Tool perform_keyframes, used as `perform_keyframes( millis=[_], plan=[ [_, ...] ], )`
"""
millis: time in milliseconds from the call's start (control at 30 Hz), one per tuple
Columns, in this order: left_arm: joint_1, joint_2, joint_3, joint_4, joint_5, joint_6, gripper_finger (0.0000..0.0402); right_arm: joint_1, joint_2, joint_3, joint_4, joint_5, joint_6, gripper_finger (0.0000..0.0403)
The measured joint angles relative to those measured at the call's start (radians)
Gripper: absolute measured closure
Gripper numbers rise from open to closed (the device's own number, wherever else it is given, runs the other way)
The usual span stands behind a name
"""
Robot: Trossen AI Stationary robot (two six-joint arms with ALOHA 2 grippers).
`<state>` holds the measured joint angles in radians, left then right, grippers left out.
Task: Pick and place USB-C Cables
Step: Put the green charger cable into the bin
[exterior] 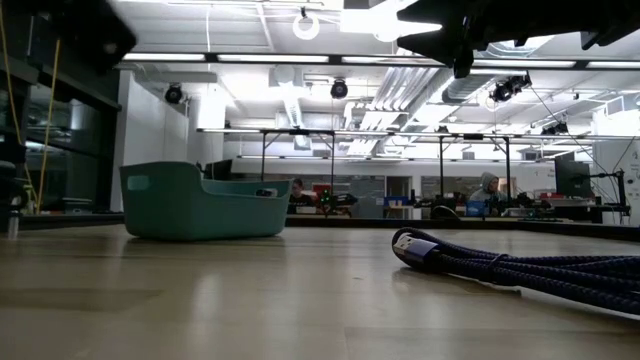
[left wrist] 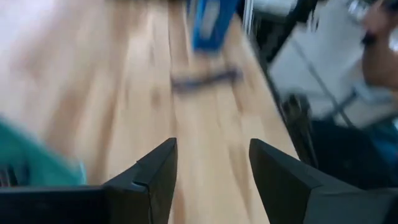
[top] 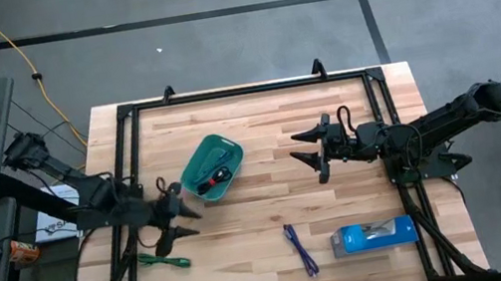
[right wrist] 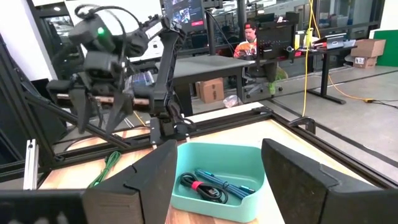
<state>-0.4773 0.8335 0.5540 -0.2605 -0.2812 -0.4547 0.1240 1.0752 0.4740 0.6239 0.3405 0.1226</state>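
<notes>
While teal tray (top: 195, 159) already holds light blue cable (right wrist: 225, 183), job about one third done by my reckoning. Purple cable (top: 299, 249) lies mid-table beside blue box (top: 374, 235); green cable (top: 165, 261) near front left. My left pincer (top: 176, 225) spread, empty, near green one; right pincer (top: 316, 148) spread, empty.

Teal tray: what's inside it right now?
The teal tray holds one bundled light blue cable with a dark cord and a red tie beside it. The floor around them is largely bare.
</notes>
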Motion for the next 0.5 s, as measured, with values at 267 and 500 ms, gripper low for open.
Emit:
perform_keyframes(
  millis=[267, 500],
  plan=[
    [-0.204, 0.144, 0.029, -0.164, 0.065, -0.342, 0.0242, 0.000, 0.000, 0.000, 0.000, 0.000, 0.000, 0.0176],
    [-0.306, 0.318, 0.029, -0.165, 0.064, -0.439, 0.0245, 0.000, 0.000, 0.000, 0.000, 0.000, 0.000, 0.0176]
  ],
)
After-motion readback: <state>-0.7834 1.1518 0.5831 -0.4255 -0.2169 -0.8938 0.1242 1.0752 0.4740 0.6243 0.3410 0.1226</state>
